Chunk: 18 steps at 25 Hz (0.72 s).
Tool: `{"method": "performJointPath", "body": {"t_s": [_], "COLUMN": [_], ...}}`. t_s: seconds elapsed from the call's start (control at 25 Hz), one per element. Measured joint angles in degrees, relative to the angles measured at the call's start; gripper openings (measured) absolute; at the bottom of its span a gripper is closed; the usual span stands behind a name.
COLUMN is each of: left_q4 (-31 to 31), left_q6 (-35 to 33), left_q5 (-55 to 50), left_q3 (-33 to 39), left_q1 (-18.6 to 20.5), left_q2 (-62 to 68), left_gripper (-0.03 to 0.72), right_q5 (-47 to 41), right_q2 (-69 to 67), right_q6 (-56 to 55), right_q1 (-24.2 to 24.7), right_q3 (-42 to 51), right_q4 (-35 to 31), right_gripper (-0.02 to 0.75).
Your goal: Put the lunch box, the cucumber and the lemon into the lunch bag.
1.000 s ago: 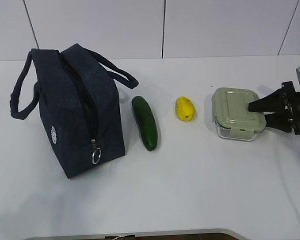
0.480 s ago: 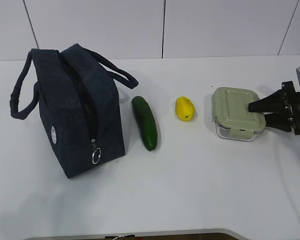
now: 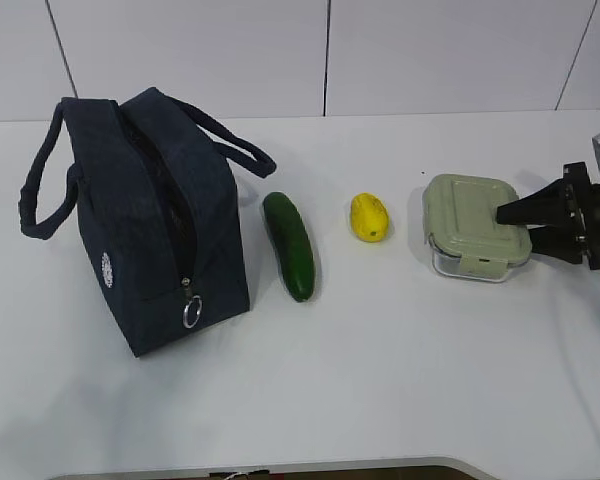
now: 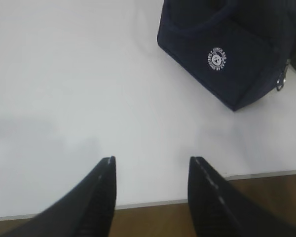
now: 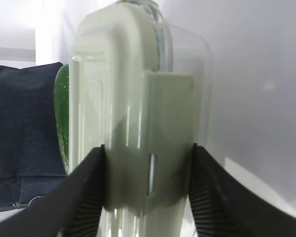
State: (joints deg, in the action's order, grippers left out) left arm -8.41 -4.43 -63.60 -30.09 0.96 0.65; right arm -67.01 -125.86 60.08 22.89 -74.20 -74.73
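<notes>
The boxy navy fabric lunch bag (image 3: 145, 220) stands unzipped, its inside hidden. The right gripper (image 5: 145, 185) reaches in level from the side, clamping the small clear lunch box with sage-green lid (image 3: 476, 226) at the table's right. The left gripper (image 4: 150, 190) hovers parted, empty.

- Left gripper (image 4: 150, 197): bases of both fingers cut off by the bottom edge of the left wrist view
- Lunch bag (image 4: 222, 54): top and right side run out of that frame; logo text too small to read
- Cucumber (image 5: 61, 118): only a narrow sliver shows behind the lunch box (image 5: 138, 123), which is blurred at close range
</notes>
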Motion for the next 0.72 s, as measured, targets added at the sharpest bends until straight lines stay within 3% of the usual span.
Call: {"method": "performJointPath", "body": {"t_s": [0.28,0.72], "left_q4": [0.8,-1.1], "left_q6": [0.0,0.0], "left_q5": [0.4,6.0], "left_q3": [-4.5,-10.5], "left_q1": [0.0,0.0], "left_q2": [1.7,18.7], "left_gripper": [0.34,0.34], "right_q5": [0.6,2.0], "right_q2": [-0.1,2.5], "right_q6": [-0.7,-1.8], "right_q1": [0.0,0.0], "right_q3": [-1.0,-1.3], "right_q4": [-0.3,0.8], "right_gripper": [0.377,0.377]}}
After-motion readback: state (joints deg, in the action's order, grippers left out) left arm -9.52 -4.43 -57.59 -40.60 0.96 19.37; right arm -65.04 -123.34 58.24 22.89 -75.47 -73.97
